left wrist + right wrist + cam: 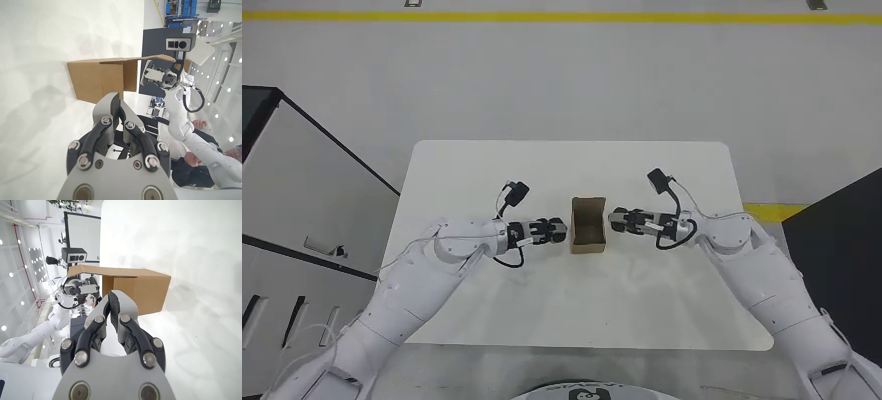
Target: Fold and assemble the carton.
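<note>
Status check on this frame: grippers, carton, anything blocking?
Left gripper and right gripper both shut, empty, flanking the carton. Carton upright on table, top open. No obstruction seen.

Bright, even light from overhead floods the white rectangular table (542, 300), and in the top view the open brown cardboard carton (589, 225) casts barely any shadow. In the wrist views a faint, soft-edged grey shadow lies on the tabletop beside the carton. Round ceiling lamps (229, 90) glare behind the carton, and the table's edge bows.
</note>
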Motion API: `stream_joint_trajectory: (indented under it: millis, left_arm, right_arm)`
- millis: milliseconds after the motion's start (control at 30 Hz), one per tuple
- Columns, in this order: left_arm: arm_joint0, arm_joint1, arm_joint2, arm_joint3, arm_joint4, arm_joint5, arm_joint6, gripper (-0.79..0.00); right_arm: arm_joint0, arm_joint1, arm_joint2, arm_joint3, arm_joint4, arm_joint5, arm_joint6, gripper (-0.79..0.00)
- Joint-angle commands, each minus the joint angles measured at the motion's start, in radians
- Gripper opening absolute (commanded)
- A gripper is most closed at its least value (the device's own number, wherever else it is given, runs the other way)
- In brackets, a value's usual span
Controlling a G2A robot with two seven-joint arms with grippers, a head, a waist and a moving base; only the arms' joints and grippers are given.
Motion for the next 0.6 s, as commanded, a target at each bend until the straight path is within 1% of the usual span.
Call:
stream_joint_trajectory:
  millis: [0,267,567]
  left_arm:
    - [-0.009,-0.006,0.013,0.007,0.001,-0.002,0.002,-0.785]
    - [-0.036,-0.028,0.053,0.044,-0.006,-0.008,0.015,-0.785]
    - [-0.052,-0.042,0.072,0.065,0.006,-0.008,0.007,-0.785]
  right_arm:
    - [0.012,-0.005,-0.013,0.013,0.003,-0.001,0.002,-0.785]
    - [0.055,-0.027,-0.063,0.057,-0.008,0.002,-0.006,-0.785]
    - [0.084,-0.047,-0.105,0.092,-0.026,0.005,-0.017,-0.785]
